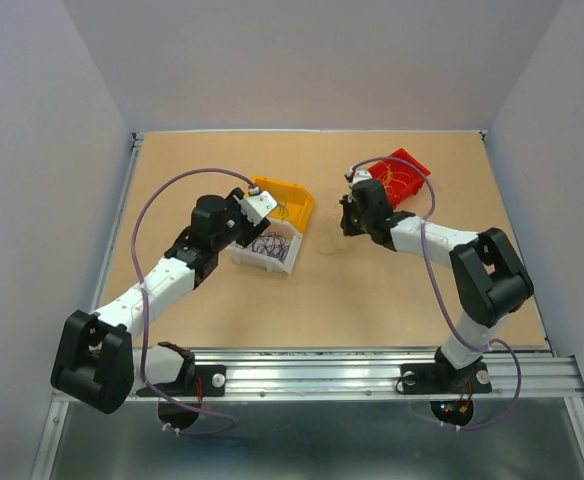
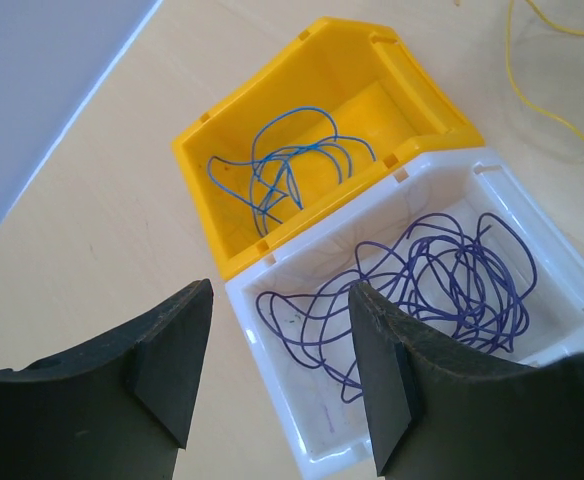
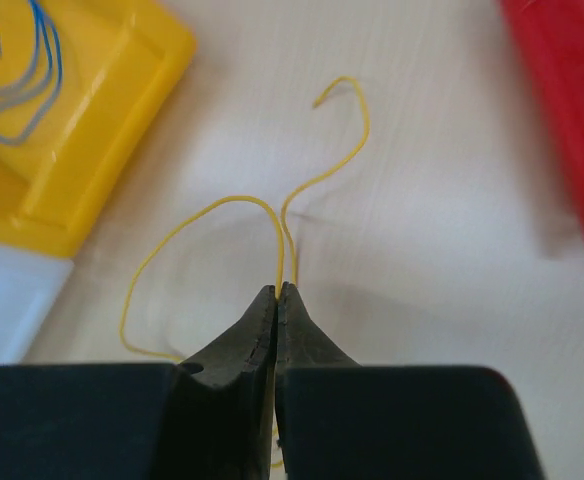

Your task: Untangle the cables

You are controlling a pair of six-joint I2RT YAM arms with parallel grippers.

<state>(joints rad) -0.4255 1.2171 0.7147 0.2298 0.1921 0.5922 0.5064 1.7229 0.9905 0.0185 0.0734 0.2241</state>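
So the loose yellow wire [image 3: 227, 199] is lying on the bare desk [image 3: 452, 300], in the open patch between the yellow bin [image 3: 92, 120] and the red bin [image 3: 562, 110]. Your right gripper [image 3: 277, 292] has it: the jaws are pressed together right on the strand, pinching it where two runs of the wire come in side by side. From the pinch, one run loops off to the left and the other curls up to a free end.

The rest of the cables are already in bins. There's a blue wire [image 2: 292, 165] coiled in the yellow bin, a messy bundle of purple wires [image 2: 442, 280] in the white bin [image 2: 292, 430] that sits touching it, and some thin yellow strands [image 1: 392, 185] in the red bin over on the right.

Your left gripper [image 2: 282, 290] hangs over the near corner of the white bin with the jaws spread and nothing between them.
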